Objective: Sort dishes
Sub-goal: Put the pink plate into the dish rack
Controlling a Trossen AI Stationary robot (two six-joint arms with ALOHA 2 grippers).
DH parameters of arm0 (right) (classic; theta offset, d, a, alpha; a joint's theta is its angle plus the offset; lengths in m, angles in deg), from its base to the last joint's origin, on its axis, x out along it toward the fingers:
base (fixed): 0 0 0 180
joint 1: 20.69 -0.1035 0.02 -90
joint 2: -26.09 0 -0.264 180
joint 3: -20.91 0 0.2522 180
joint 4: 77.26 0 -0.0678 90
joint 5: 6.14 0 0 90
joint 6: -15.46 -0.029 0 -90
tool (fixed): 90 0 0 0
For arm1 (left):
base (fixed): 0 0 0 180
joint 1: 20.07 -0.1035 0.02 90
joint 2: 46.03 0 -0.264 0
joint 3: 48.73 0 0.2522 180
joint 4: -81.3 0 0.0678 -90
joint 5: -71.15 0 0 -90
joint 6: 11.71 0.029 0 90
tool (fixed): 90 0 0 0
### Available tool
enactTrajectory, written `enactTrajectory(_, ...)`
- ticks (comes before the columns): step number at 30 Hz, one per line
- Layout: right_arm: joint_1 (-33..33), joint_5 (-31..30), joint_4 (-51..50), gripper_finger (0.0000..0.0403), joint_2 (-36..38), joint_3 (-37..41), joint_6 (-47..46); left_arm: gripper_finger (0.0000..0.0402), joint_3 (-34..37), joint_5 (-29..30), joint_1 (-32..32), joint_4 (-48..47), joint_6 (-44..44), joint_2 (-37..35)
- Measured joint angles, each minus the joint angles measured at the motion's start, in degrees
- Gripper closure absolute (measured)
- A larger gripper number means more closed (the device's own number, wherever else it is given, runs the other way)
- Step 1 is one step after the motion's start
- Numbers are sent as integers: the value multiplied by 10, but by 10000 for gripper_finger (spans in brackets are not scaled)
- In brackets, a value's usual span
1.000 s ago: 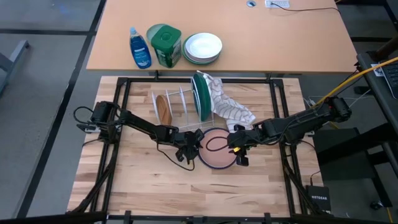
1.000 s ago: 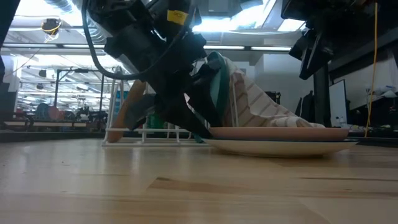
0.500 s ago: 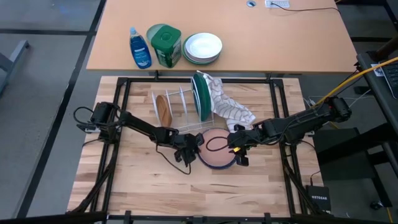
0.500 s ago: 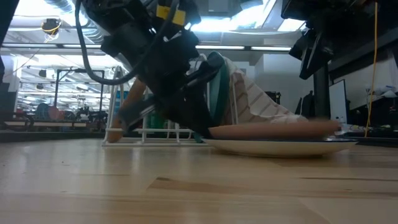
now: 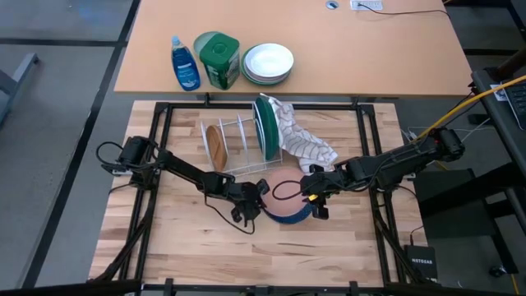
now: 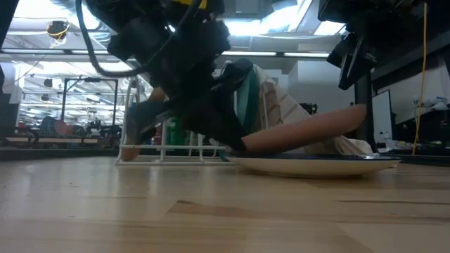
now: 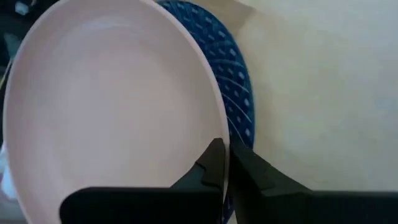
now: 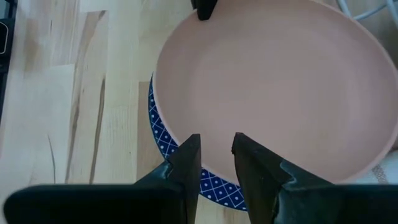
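A pale pink plate (image 5: 286, 191) is tilted over a blue dark-rimmed dish (image 5: 288, 217), which lies flat on the table. My left gripper (image 5: 260, 196) is shut on the pink plate's left rim. My right gripper (image 5: 316, 202) hangs open above the plate's right side (image 8: 273, 87), well clear of it in the low view (image 6: 348, 60). In the wire rack (image 5: 242, 146), a brown plate (image 5: 215, 144) and a dark green plate (image 5: 265, 127) stand on edge. My left gripper pinches the pink plate's rim (image 7: 219, 138) on its left side, one finger (image 7: 210, 163) on the upper face and one (image 7: 249, 175) underneath. The fingers come in low from the table's left. The held rim (image 6: 246, 146) stays low over the blue dish (image 6: 316, 165), and the opposite rim (image 6: 355, 111) is raised.
A patterned cloth (image 5: 302, 144) hangs from the rack toward the right. On the far table stand a dish soap bottle (image 5: 185, 64), a green container (image 5: 218, 59) and a stack of white bowls (image 5: 267, 63). Bare wood lies toward the near edge (image 5: 214, 247).
My left gripper has shut on the pink plate's left rim and tipped. The plate lay flat on the blue dish. Now its right side has risen while the held rim stays low. The blue dish has kept its place.
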Motion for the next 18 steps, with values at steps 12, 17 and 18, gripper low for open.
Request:
enactTrajectory(12,0,-33,1,304,44,0,21,401,0,1,0,40,-220,-41)
enactTrajectory(17,0,-89,0,304,101,0,48,401,0,0,0,44,-315,-74)
enactTrajectory(18,0,-101,0,304,113,0,58,401,0,0,0,44,-334,-83)
